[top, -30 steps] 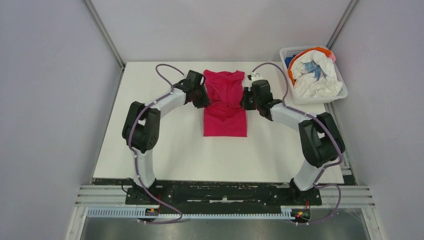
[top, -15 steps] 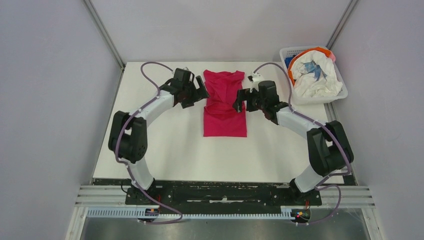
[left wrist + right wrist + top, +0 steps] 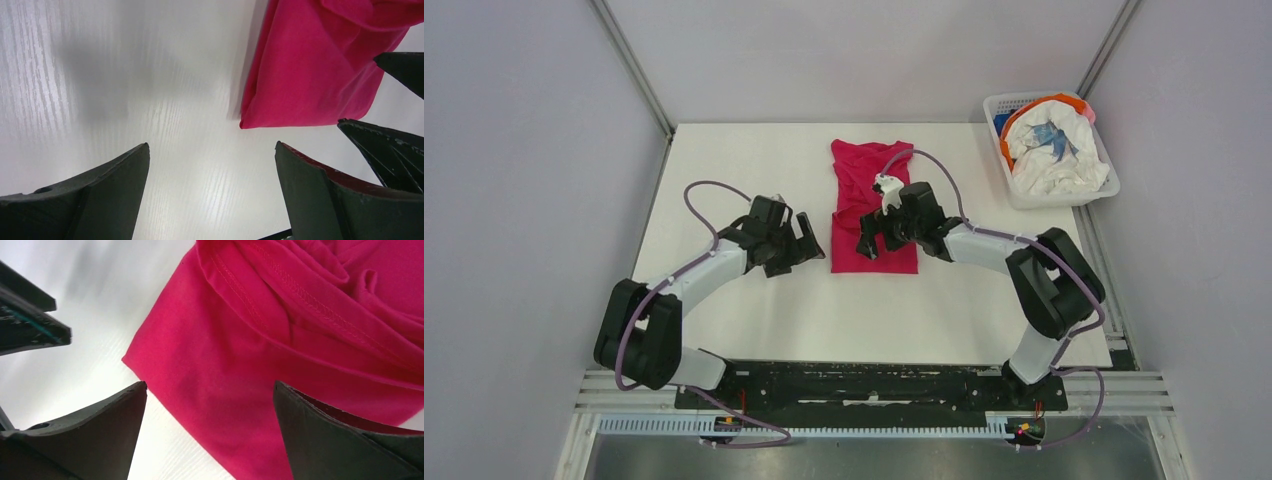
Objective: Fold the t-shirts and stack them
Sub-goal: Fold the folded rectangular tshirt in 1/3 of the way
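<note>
A magenta-red t-shirt [image 3: 874, 190] lies on the white table as a long narrow strip, its sides folded in. My left gripper [image 3: 813, 238] is open just left of the shirt's near corner, over bare table, and holds nothing; its wrist view has the shirt's corner [image 3: 310, 65] ahead of the gripper [image 3: 212, 150]. Over the shirt's near left part, my right gripper [image 3: 868, 238] is open and empty, with the cloth [image 3: 300, 340] under its jaws [image 3: 210, 387]. More t-shirts, a white one with blue print [image 3: 1056, 150] and an orange one [image 3: 1076, 101], are in the basket.
The white plastic basket [image 3: 1107, 188] stands at the table's far right corner. A bit of blue cloth [image 3: 1001, 122] shows at its left rim. Metal frame posts rise at both far corners. The two grippers are close together at the shirt's near left corner.
Both grippers opened and let go of the shirt's sides, then drew back toward the near end of the shirt. The shirt still lies as a narrow strip.
</note>
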`<action>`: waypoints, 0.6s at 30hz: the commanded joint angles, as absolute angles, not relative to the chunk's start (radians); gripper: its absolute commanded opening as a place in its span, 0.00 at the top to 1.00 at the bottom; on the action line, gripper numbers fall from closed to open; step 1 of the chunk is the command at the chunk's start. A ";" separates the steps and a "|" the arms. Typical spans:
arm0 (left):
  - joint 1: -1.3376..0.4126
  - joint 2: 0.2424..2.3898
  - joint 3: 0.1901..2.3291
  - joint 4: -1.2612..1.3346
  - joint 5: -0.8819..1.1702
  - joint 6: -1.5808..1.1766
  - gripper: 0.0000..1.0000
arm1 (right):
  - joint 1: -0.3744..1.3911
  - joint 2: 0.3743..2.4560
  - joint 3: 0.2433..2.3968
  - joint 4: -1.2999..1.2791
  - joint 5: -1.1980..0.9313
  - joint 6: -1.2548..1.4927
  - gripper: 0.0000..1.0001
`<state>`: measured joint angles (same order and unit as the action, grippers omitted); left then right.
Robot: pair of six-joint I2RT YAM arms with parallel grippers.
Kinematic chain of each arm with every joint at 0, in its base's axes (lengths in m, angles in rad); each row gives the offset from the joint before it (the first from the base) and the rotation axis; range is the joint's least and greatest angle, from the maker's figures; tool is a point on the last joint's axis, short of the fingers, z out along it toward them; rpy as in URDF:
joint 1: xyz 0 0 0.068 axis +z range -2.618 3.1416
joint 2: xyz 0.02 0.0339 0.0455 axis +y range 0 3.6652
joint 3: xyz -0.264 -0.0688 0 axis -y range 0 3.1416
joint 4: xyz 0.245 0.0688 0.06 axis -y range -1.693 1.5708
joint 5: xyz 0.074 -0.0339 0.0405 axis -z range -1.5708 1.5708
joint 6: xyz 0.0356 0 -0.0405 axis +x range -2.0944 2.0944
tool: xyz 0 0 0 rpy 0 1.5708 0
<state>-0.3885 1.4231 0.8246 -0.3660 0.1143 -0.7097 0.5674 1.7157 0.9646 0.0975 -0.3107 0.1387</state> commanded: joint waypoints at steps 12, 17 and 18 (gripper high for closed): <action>-0.392 1.340 0.793 -0.372 0.094 -0.746 0.00 | 0.543 1.941 1.156 0.407 -0.112 0.200 0.02; -0.392 1.300 0.785 -0.390 0.093 -0.743 0.00 | 0.485 2.039 1.271 0.536 -0.056 0.236 0.02; -0.391 1.290 0.783 -0.395 0.091 -0.742 0.00 | 0.479 2.053 1.300 0.526 -0.059 0.234 0.02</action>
<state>-0.3885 1.3449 0.7914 -0.3737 0.1059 -0.7105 0.5243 1.9984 1.1755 0.3756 -0.1287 0.2020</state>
